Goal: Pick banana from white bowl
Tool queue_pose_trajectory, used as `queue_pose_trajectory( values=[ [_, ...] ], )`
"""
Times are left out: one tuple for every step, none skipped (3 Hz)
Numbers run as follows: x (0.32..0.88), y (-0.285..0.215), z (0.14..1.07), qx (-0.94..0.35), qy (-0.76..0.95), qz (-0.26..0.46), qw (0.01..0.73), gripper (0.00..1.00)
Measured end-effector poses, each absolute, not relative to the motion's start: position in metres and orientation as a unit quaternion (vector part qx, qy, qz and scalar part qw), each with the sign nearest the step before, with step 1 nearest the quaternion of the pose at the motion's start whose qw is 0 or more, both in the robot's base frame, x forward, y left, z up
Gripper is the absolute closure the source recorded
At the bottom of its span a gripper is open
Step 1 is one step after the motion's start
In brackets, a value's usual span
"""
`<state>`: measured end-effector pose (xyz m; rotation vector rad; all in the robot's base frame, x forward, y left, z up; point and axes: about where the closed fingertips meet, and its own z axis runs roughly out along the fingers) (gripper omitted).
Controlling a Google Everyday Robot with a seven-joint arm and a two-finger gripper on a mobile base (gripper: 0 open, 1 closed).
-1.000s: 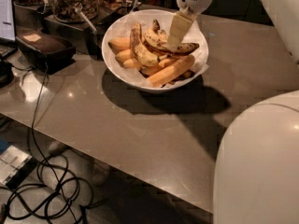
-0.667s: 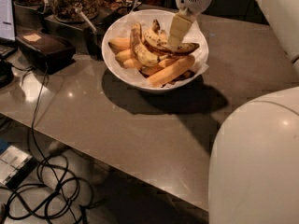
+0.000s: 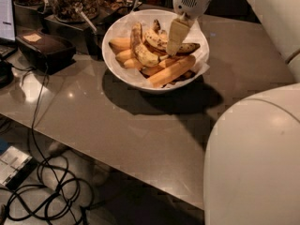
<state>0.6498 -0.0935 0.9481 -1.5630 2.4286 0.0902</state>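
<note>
The robot's white body (image 3: pixel 253 158) is filling the lower right of the view, and its arm is reaching in from the top. The grey bench (image 3: pixel 140 135) is running across the rest of the scene. It is carrying the white bowl (image 3: pixel 117 74) near its far edge.

The bowl, lined with crinkled paper, is holding a heap of bananas. The banana (image 3: pixel 156 39), long, slim and brown-flecked, is lying in the far half of the bowl on top of the heap. Its long axis is running from upper left to a dark tip at the right. A plumper spotted banana (image 3: pixel 143 53) is resting just to its left. A smooth orange-yellow one (image 3: pixel 171 71) is lying in front, toward the near rim.

The claw (image 3: pixel 174 39) is hanging from the white wrist straight down into the bowl. It is meeting the banana around its middle, roughly square to its length. So the fruit is sitting directly beneath and at the claw rather than off to a side. I judge a grasp across the width to be the step in hand. Whether the claw is apart, together or clamped on the fruit, I cannot tell.

At the left, a black box (image 3: pixel 44 48) is showing a small pale label (image 3: pixel 32 37). Nothing on it can be read. No brand or other writing is showing anywhere.
</note>
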Motion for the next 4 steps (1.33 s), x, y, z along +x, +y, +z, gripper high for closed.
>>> queue_pose_trajectory(
  values=[
    [0.6488,-0.0925,0.9407,-0.541,0.832,0.032,0.118,0.45],
    [0.6482,-0.0932,0.9391,-0.542,0.832,0.028,0.117,0.64],
    [0.6471,-0.0930,0.9399,-0.544,0.830,0.025,0.118,0.88],
    [0.6471,-0.0930,0.9399,-0.544,0.830,0.025,0.119,1.00]
  ],
)
